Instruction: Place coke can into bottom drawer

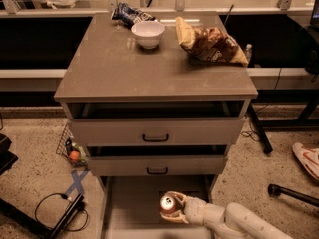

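The coke can, red with a silver top, is held in my gripper at the bottom middle of the camera view. The gripper's pale fingers wrap around the can, and the white arm reaches in from the lower right. The can is over the open bottom drawer, a wide shallow grey-beige tray pulled out beneath the cabinet. I cannot tell whether the can touches the drawer floor.
Two upper drawers with black handles stand slightly ajar. On the cabinet top are a white bowl, a brown chip bag and a blue snack bag. Cables and blue tape lie on the floor at left; a shoe at right.
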### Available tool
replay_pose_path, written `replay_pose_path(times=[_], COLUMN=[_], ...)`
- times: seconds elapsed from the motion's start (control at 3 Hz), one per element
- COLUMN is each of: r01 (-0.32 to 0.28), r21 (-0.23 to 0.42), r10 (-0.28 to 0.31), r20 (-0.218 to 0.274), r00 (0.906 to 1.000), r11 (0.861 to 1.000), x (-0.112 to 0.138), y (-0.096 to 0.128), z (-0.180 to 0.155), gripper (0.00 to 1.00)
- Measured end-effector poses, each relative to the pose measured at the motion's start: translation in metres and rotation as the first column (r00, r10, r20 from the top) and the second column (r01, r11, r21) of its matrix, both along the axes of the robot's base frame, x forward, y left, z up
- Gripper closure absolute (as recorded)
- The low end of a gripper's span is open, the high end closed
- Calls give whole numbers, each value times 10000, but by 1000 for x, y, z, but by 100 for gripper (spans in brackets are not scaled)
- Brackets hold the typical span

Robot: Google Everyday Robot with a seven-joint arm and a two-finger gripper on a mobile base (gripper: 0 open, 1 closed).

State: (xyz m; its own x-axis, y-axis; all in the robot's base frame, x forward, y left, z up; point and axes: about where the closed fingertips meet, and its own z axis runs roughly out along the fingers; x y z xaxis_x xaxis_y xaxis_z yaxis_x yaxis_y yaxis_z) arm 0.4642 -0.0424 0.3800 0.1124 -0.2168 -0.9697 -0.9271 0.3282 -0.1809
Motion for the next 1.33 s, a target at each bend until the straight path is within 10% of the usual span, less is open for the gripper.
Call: replay_pose_path(times=[0.67,1.33], r01=[-191,-1266], r21=[214,683], r10=[192,1296], r20=[-33,-420], r00=[9998,9907], r11=[9996,9896], x=[13,39], y=[14,87], z=[-16,-94], gripper=[100,100])
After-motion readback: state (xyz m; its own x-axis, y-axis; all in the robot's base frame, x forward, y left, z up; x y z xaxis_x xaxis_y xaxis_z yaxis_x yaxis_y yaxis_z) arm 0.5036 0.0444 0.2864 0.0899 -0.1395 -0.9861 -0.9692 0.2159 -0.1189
